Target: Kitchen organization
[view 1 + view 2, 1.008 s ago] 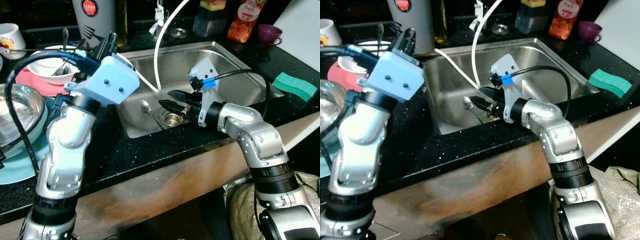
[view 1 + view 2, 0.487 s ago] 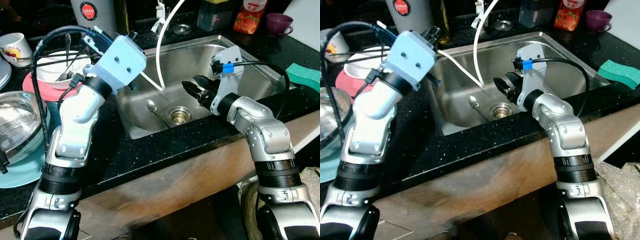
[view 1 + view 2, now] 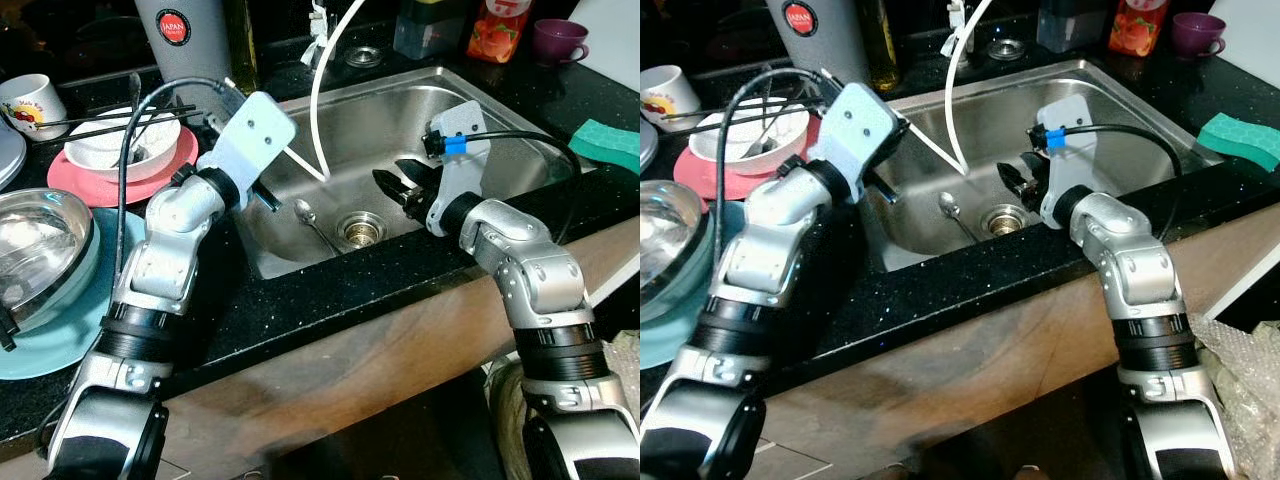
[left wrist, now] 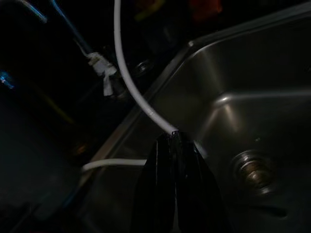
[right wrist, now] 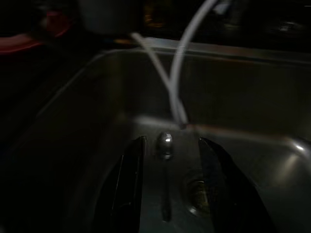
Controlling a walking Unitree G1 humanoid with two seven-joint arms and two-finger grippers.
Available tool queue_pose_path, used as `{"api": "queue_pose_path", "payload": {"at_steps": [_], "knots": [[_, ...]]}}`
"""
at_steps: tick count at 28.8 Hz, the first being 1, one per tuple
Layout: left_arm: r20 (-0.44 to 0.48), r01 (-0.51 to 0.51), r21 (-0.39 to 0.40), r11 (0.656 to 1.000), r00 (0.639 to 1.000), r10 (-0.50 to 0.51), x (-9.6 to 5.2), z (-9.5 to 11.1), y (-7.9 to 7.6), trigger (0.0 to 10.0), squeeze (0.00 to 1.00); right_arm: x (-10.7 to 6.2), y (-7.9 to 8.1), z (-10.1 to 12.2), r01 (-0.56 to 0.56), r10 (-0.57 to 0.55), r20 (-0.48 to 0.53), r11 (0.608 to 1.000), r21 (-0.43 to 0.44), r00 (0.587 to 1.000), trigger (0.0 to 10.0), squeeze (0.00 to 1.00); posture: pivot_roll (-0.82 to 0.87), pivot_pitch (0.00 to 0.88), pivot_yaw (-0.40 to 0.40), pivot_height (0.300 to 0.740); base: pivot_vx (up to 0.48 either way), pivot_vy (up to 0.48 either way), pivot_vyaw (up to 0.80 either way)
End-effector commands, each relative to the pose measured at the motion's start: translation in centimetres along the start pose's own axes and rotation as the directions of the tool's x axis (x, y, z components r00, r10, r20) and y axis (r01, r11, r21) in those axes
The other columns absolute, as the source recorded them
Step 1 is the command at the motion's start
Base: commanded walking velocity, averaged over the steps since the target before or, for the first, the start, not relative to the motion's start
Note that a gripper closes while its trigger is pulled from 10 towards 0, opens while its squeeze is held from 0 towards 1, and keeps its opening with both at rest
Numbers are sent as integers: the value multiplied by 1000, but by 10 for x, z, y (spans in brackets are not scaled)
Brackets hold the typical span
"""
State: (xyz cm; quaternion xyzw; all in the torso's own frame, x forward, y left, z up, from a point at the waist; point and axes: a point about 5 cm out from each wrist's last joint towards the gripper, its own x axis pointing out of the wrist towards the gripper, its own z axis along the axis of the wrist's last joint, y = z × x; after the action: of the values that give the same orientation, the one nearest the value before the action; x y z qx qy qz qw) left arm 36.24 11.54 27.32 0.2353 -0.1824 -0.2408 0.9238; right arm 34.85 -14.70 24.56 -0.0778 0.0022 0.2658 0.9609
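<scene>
A metal spoon [image 3: 309, 222] lay flat on the floor of the stainless steel sink [image 3: 500, 130], its bowl toward the back wall and its thin handle running toward the round drain [image 3: 361, 229] beside it. The right hand [image 3: 398, 187], black fingers spread wide, hovered over the basin, with the spoon lying ahead between them. The left hand [image 4: 175, 145], fingers pressed together and empty, hung over the sink's left edge. A white hose [image 3: 325, 75] curved down into the basin from the dark speckled worktop [image 3: 290, 300].

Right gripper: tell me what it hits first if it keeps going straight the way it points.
Most likely the spoon lying on the sink floor beside the drain. The right gripper is open and, in its wrist view, the spoon's bowl sits between its fingers, straight ahead. Depth is hard to judge.
</scene>
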Motion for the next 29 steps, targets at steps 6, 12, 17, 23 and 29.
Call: {"api": "queue_pose_path", "payload": {"at_steps": [6,12,17,23,29], "knots": [[3,45,-55,997,999,-45,12,-5,-7,0,0,3,11,3,-72,72,-15,997,-24,997,10000,0,37,121,14,740,0,0,0],[-88,119,-131,984,987,-132,22,-20,-23,0,0,5,23,3,-136,136,-19,990,-29,991,10000,0,33,116,16,740,0,0,0],[-133,171,-158,973,972,-192,27,-27,-32,824,0,5,26,3,-154,153,-23,988,-31,988,10000,0,32,115,18,740,0,0,0],[-228,281,-172,944,921,-316,28,-38,-48,5843,0,5,29,2,-170,169,-30,985,-32,985,10000,0,33,117,19,740,0,0,0],[-276,289,-200,936,900,-337,30,-42,-51,10000,0,4,30,2,-174,173,-34,984,-32,984,10000,0,31,118,21,740,0,0,0]]}}
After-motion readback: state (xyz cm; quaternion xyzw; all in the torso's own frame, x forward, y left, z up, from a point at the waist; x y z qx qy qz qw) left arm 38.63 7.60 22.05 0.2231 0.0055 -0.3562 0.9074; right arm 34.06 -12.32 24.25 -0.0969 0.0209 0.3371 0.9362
